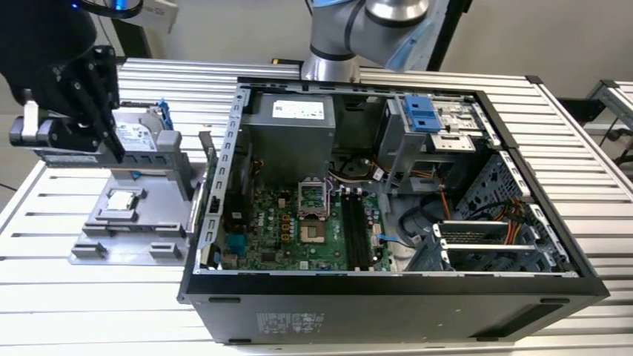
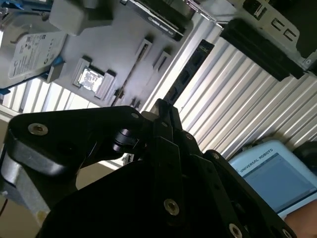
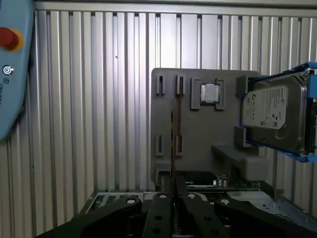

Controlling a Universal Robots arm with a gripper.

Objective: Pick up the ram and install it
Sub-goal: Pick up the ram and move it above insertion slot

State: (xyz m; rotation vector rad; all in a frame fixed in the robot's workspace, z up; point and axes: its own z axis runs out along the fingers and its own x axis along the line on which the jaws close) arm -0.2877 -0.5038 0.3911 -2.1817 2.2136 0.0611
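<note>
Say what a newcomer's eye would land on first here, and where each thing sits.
The open computer case in the middle of the exterior view draws the eye first, its green circuit board bare inside. At that view's left, a grey holder on the ribbed table carries a hard drive in a blue bracket. In the first wrist view the black gripper points toward that holder.

Place: robotics lab is indicated;
Bench: slotted aluminium table (image 1: pixel 79 297);
Workpiece: opened computer case (image 1: pixel 396 300);
Tooling: grey parts fixture (image 1: pixel 133 222); teach pendant (image 2: pixel 270 173)
</note>
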